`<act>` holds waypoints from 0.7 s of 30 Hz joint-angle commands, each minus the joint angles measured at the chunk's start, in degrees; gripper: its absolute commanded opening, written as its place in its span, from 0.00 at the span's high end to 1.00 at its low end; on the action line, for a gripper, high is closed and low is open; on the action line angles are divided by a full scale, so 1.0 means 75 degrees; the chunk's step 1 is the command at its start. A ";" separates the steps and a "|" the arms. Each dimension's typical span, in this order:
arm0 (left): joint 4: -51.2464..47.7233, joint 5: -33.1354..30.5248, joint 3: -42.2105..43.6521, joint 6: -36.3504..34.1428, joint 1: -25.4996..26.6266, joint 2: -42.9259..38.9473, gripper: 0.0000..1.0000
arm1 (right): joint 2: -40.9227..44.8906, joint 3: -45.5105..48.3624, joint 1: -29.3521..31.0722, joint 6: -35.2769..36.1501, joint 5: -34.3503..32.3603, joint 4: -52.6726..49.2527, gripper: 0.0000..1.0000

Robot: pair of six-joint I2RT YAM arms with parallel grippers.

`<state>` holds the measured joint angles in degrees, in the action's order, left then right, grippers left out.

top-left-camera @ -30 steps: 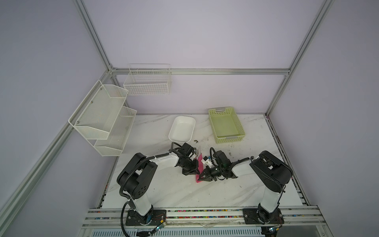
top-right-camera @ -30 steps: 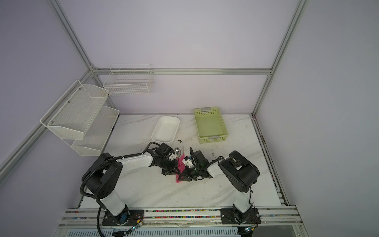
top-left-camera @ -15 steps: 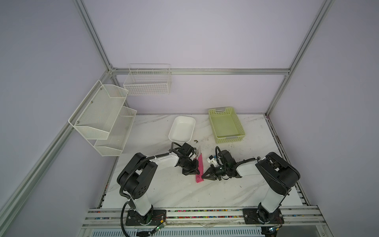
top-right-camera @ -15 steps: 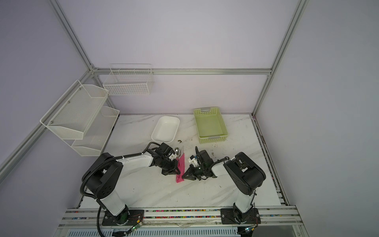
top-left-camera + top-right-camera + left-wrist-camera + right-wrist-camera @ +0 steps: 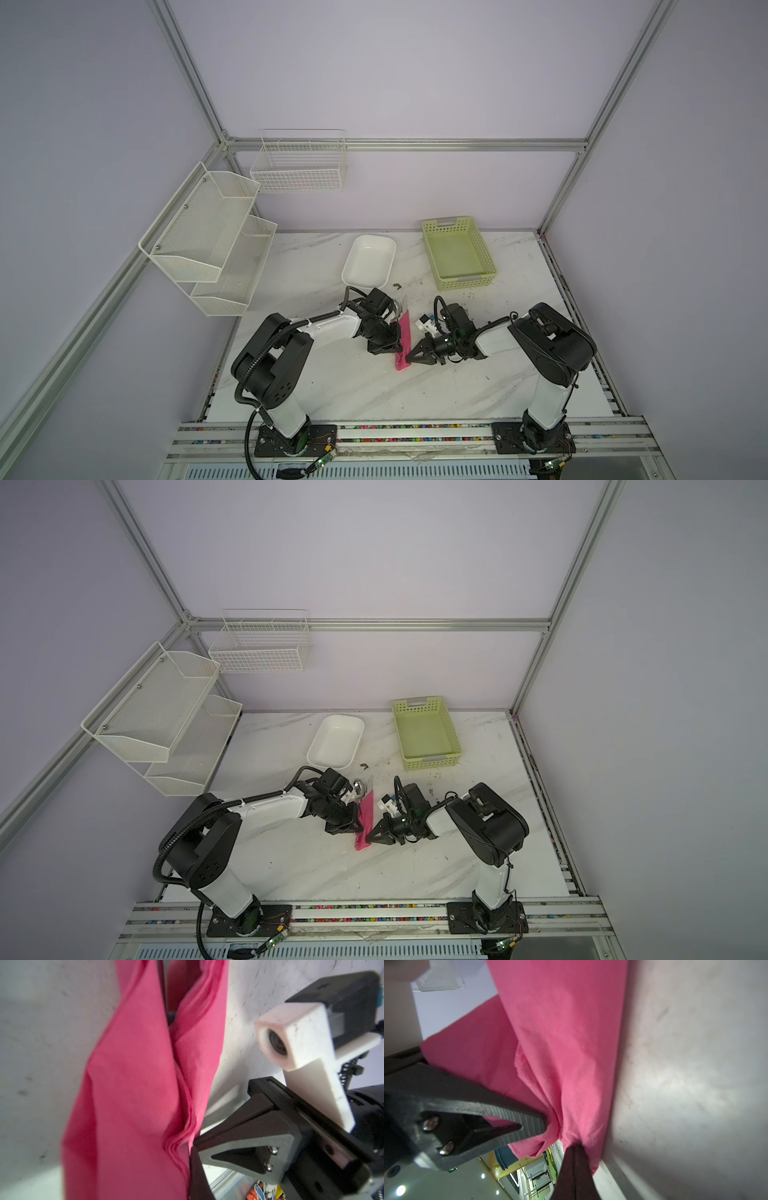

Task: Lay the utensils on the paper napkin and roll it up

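Observation:
The pink paper napkin [image 5: 403, 338] lies rolled into a narrow strip mid-table in both top views, and fills both wrist views [image 5: 135, 1084] [image 5: 560, 1032]. Of the utensils, only the silver heads show, poking out of the far end: fork tines [image 5: 400, 306] and spoon bowl [image 5: 359, 788]. Their handles are hidden inside the roll. My left gripper [image 5: 392, 345] is against the roll's left side, shut on its layered edge [image 5: 193, 1159]. At the near right edge my right gripper [image 5: 409, 358] is shut on gathered napkin paper [image 5: 574, 1147].
A white dish [image 5: 369, 262] and a green basket [image 5: 459, 253] stand at the back of the marble table. A white mesh shelf [image 5: 208, 241] and a wire basket [image 5: 299, 166] hang on the left and back walls. Small crumbs [image 5: 397, 286] lie behind the roll.
My right gripper has drawn back to the right, from over the napkin to its near right edge. The napkin now shows as a narrower strip. The left arm has barely moved.

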<state>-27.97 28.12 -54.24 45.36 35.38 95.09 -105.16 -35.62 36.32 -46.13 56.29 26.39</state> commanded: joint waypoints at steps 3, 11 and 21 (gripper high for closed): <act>-0.0092 0.0071 -0.0396 -0.0078 0.0144 -0.0328 0.92 | -0.0358 0.0099 0.0058 0.0041 -0.0560 -0.0547 1.00; 0.0202 0.0446 -0.0624 -0.0151 0.0357 0.0214 0.92 | -0.0432 0.0025 0.0056 0.0097 -0.0626 -0.0646 1.00; 0.0771 0.0789 -0.0542 -0.0108 0.0442 0.0693 0.78 | -0.0442 0.0016 0.0056 0.0209 -0.0668 -0.0881 1.00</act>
<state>-25.50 30.28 -55.42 45.25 37.47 98.89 -105.75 -36.14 36.23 -45.30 56.99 25.89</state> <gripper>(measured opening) 0.201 0.055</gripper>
